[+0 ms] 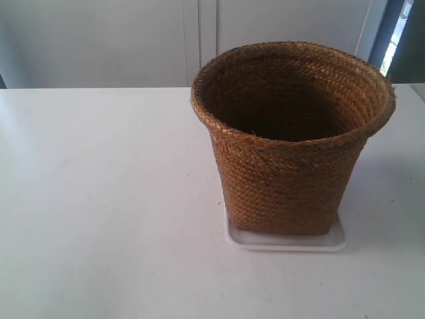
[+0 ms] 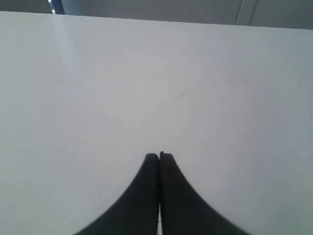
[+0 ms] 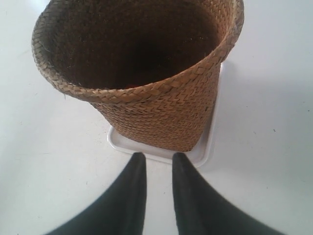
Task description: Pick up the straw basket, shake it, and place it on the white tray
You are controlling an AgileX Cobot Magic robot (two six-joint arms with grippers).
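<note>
Table (image 1: 99, 199): straw basket (image 1: 289, 186) on white tray (image 1: 337, 240); left jaws clenched, right jaws parted, empty.

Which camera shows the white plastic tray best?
Right wrist view: the white plastic tray shows two edges and a corner under the brown straw basket. Exterior view: only its front strip. Left wrist view: nothing.

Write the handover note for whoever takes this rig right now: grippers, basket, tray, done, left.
Left gripper: shut, empty, above bare table.
Right gripper: slightly open, empty, just short of the tray, facing the basket.
Basket: upright on the white tray, neither gripper touching it.
Done: basket is set on the tray.
Left: probably nothing but backing the grippers away; lift and shake can't be confirmed from this view.
</note>
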